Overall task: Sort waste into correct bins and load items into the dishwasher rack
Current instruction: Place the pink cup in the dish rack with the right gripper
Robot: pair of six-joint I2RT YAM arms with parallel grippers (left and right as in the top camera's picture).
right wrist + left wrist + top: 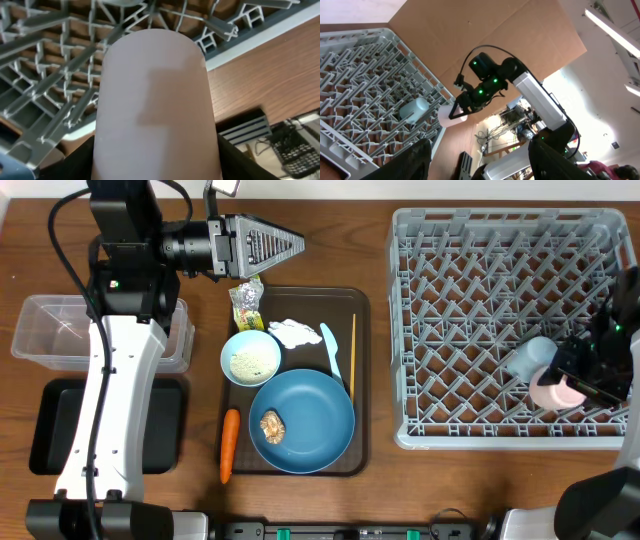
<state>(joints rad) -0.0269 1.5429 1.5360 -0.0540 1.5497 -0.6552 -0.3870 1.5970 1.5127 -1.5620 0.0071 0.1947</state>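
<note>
My right gripper [566, 383] is shut on the pink cup [553, 392], above the near right corner of the grey dishwasher rack [500, 230]. In the right wrist view the pink cup [155, 100] fills the space between both fingers. The light blue cup [530, 357] lies in the rack. My left gripper [298, 245] hangs open and empty above the back of the table. On the brown serving tray [362, 310] sit the silver-and-yellow wrapper [247, 302], napkin [292, 332], spoon [331, 350], chopstick [353, 355], light blue bowl [250, 358] and blue plate [320, 440] with a brown lump [271, 426]. A carrot [229, 445] lies at the tray's left.
The clear tub [60, 330] stands at the far left with the black tray [60, 425] in front of it. My left arm reaches over both. The left wrist view looks across at the rack [365, 75] and the right arm.
</note>
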